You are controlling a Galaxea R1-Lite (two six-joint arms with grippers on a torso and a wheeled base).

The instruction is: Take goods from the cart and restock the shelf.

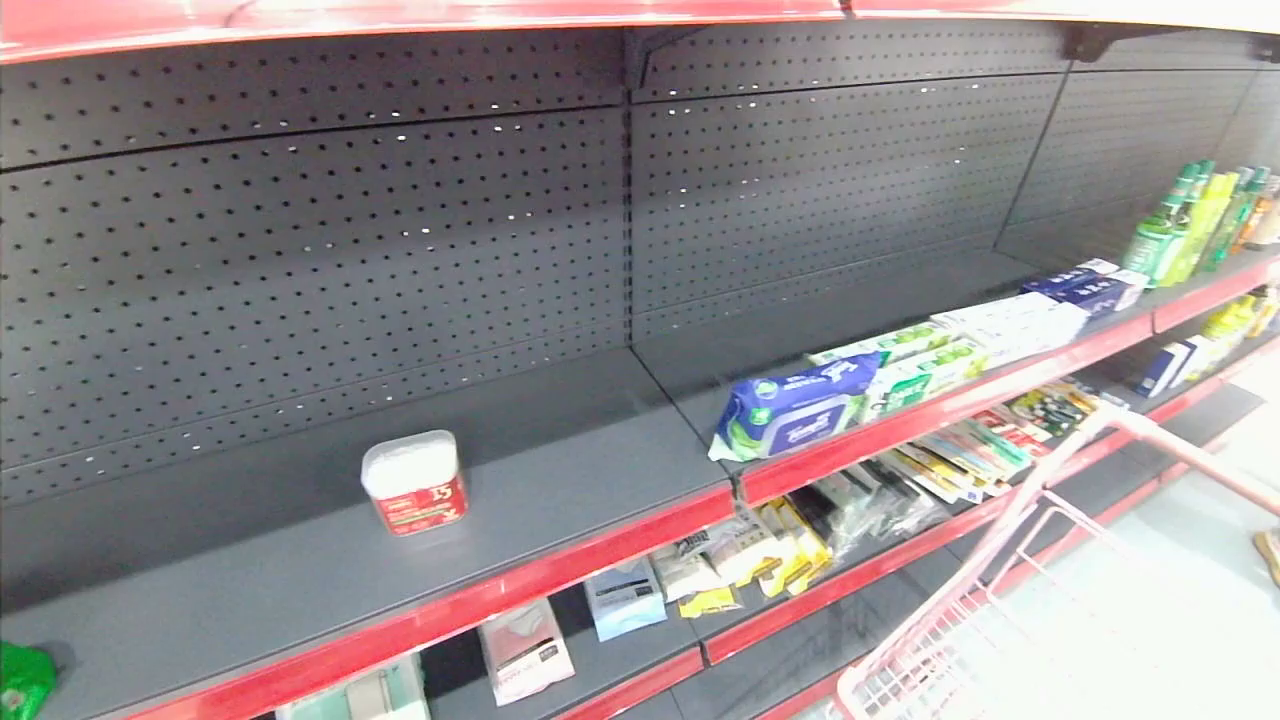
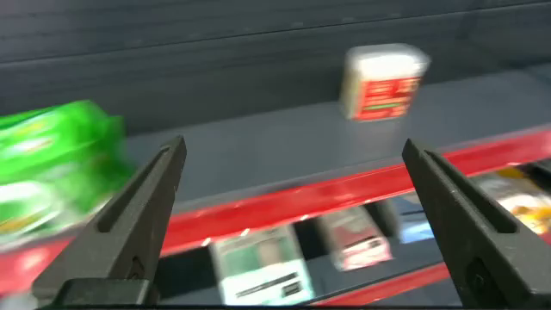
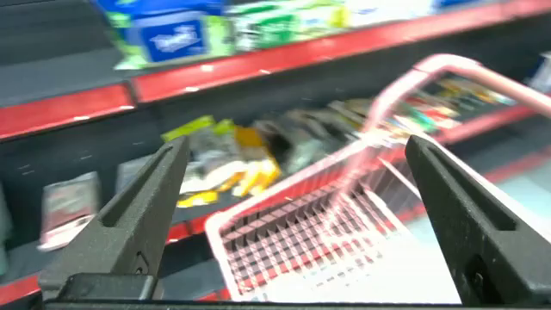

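Along the aisle, the grey shelf with its red front edge takes up most of the head view. Much of its top is bare. The pink wire cart stands low on the robot's right, in front of the lower shelves, with its handle slanting up toward the shelving. What lies in its basket cannot be made out.

On the shelf a blue wipes pack lies at the near end of a row of flat packs that runs off to the right. A white tub with a red label stands upright and alone on the bare stretch, well apart from that row. A green pack sits at the far left, near the front edge.

The right claw hangs above the cart's rim with its fingers spread wide and nothing between them. The left claw faces the shelf front between the green pack and the tub, also spread and empty.

The step in hand looks like fetching from the cart with the right arm. It should go best if the claw drops straight into the basket, clear of the rim and handle. It should then close across an item's narrow sides and lift straight up before swinging over. The open stretch beside the tub seems the safest landing place. Set the item down flat and back from the red edge, without nudging the tub.
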